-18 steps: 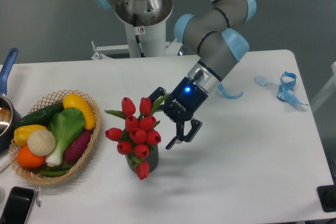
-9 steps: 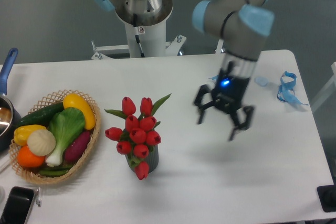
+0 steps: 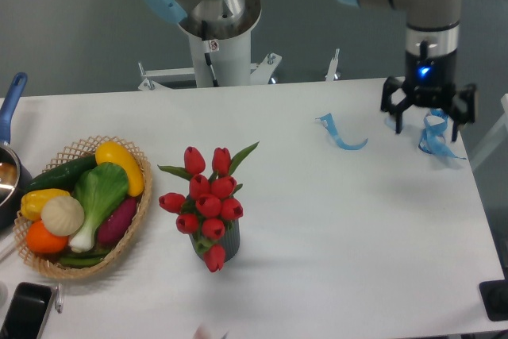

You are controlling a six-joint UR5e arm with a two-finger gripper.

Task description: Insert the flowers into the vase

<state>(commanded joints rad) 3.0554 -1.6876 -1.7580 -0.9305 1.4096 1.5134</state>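
flowers (image 3: 208, 206): glossy plastic-looking red buds, matt green leaves
vase (image 3: 228, 242): dark grey, ribbed, matt
gripper (image 3: 429, 114): black, matt, metal or plastic, can't tell
basket (image 3: 136, 213): woven wicker, rough
table (image 3: 341, 244): white, smooth, matt

The flowers (image 3: 206, 200) stand in the vase (image 3: 228, 242) toward the front of the tabletop (image 3: 349, 236), left of centre. A basket (image 3: 135, 216) of vegetables sits just left of them, near the left edge. The gripper (image 3: 429, 110) hangs over the back right corner, well apart from the vase.
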